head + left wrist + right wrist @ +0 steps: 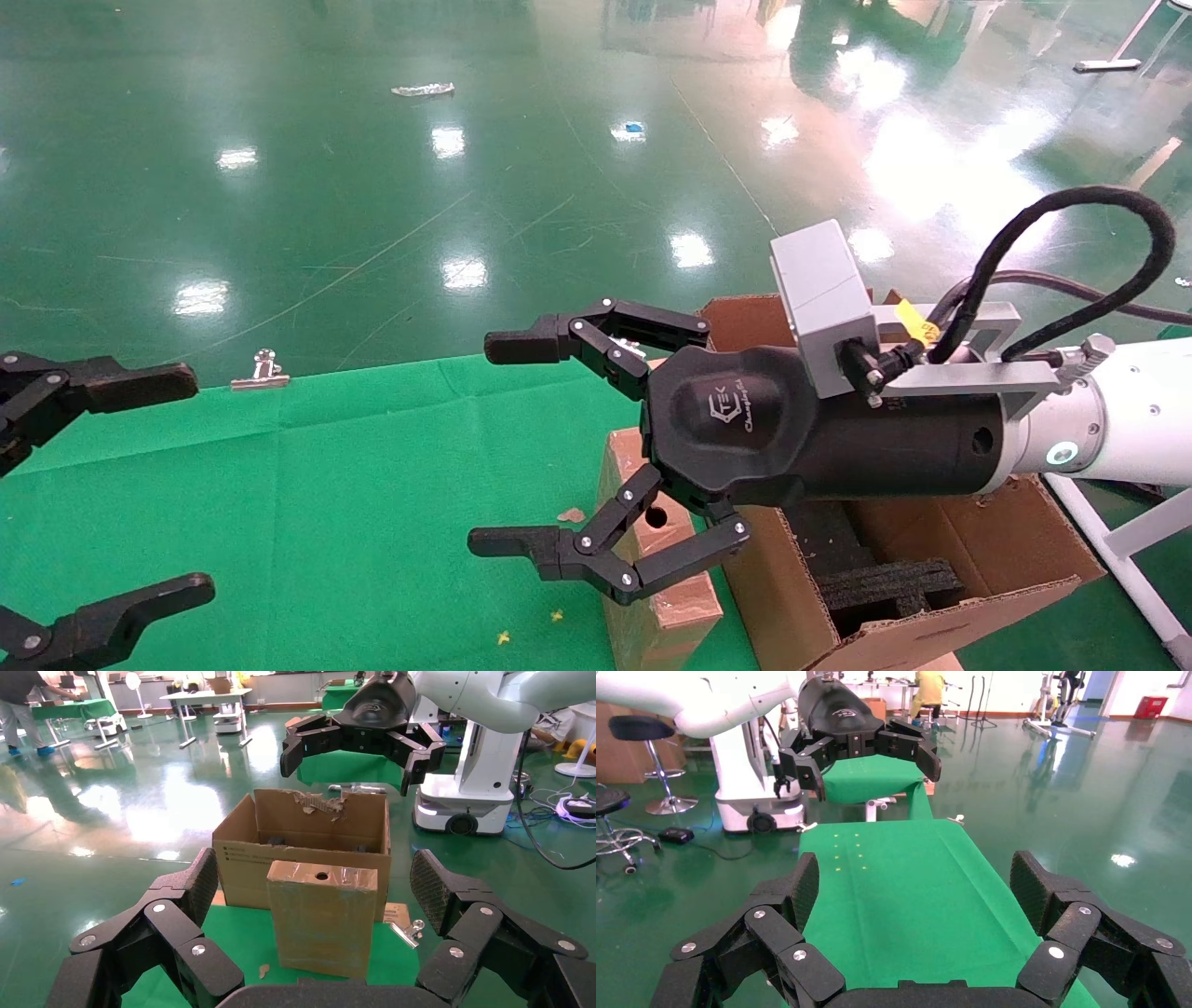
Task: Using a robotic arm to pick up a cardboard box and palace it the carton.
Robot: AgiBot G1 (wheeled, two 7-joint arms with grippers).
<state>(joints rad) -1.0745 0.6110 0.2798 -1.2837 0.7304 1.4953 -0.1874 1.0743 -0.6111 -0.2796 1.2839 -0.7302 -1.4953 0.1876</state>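
**A:** Right gripper (538,447) on the white robotic arm (1117,429) hangs with its 2 fingers spread wide and nothing between them, above the cardboard box (652,568). The left gripper (112,485) waits at the near left, spread too.

**B:** Where exactly is the box?

**A:** Upright on the green cloth (326,503), just beside the carton's (894,615) left wall, near the table's right end.

**B:** How should it handle?

**A:** I'd judge it light and fairly stiff, though the glossy tape could be slippery. Pinch across the 2 broad faces, near the top.

**B:** And its look?

**A:** Narrow brown slab, taped edges, 1 small round hole (321,876). Behind it, the carton shows torn flaps and black foam (885,582).
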